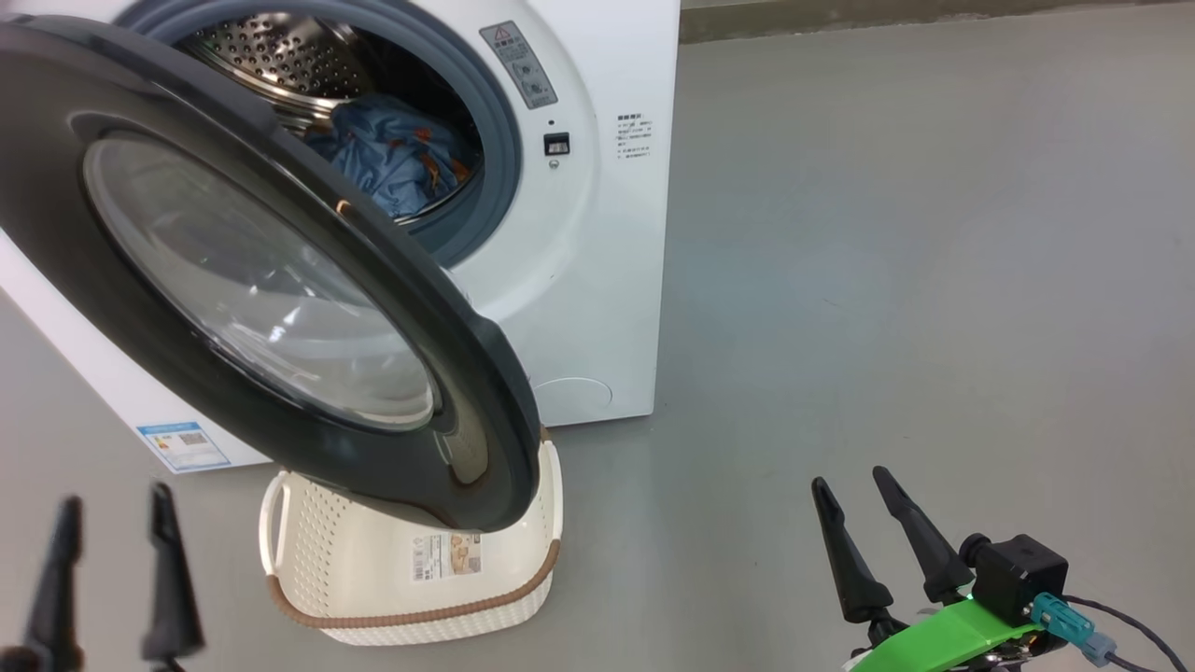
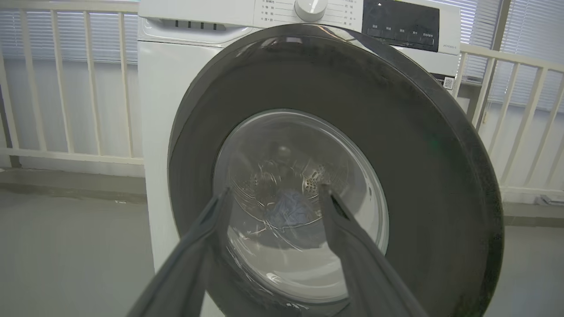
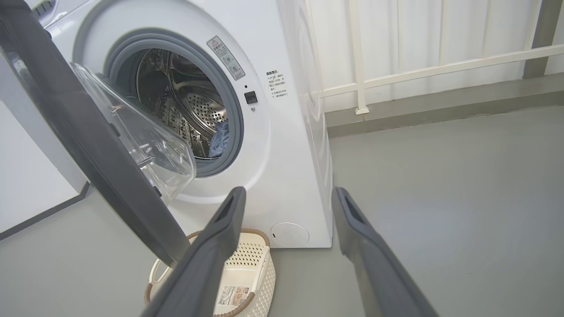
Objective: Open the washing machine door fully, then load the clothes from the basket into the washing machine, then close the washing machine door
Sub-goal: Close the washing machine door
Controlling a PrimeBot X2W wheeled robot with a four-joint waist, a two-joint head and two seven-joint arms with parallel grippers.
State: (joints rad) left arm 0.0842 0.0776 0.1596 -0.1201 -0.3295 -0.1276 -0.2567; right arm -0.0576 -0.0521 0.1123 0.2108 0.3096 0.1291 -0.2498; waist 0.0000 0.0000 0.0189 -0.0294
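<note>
Left jaws wide, door (image 2: 308,79) ahead

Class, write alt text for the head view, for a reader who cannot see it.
A white washing machine stands with its round black door swung partly open and the blue-and-orange clothes in its drum. The cream basket sits on the floor under the door; the left gripper and right gripper are open, holding nothing.

Right hand (image 1: 850,478): two long dark tapered fingers (image 1: 845,553); green bracket (image 1: 943,637) at base; black box (image 1: 1019,571), teal connector (image 1: 1060,616), grey cable (image 1: 1125,623) beside bracket. Left hand (image 1: 115,496): blurred, seemingly same dark fingers.
</note>
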